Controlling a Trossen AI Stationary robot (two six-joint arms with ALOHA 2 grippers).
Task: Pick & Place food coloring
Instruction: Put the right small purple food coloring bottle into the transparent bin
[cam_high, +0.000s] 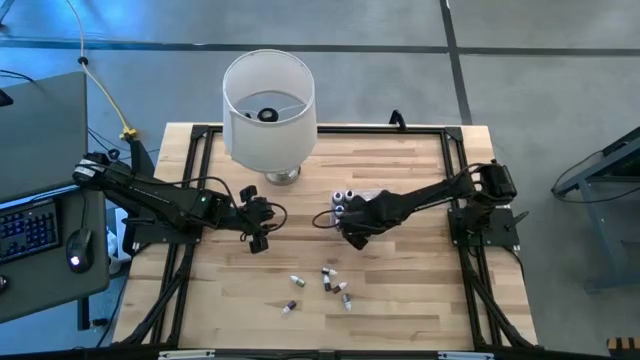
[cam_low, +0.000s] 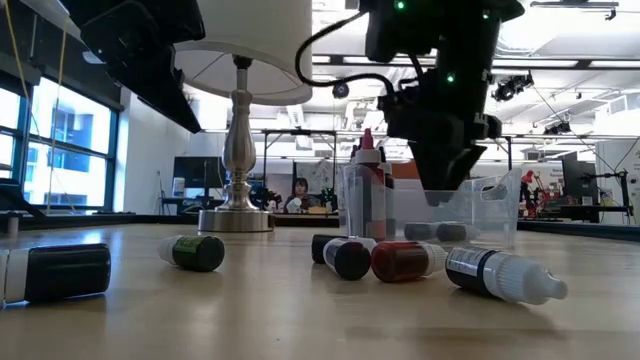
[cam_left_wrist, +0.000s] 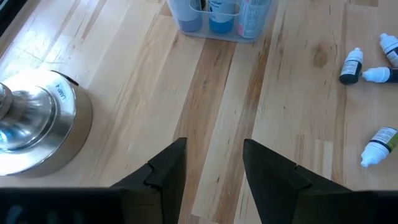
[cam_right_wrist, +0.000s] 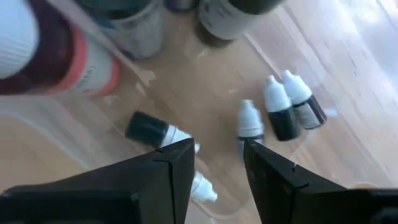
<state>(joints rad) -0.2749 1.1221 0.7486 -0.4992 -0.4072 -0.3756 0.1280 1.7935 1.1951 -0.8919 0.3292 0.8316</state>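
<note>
In the high view the right gripper (cam_high: 352, 228) is held over the tub (cam_high: 362, 200) at frame centre, fingers apart and empty. The loose bottles (cam_high: 330, 283) are scattered on the bench (cam_high: 420, 300) toward the lower centre, long axes flat. The left gripper (cam_high: 258, 222), also apart, is parked left of centre, about as near.

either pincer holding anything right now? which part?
No. Left pincer is open over bare wood. Right pincer is open above the tub; nothing sits between its fingers, and bottles lie loose below.
</note>
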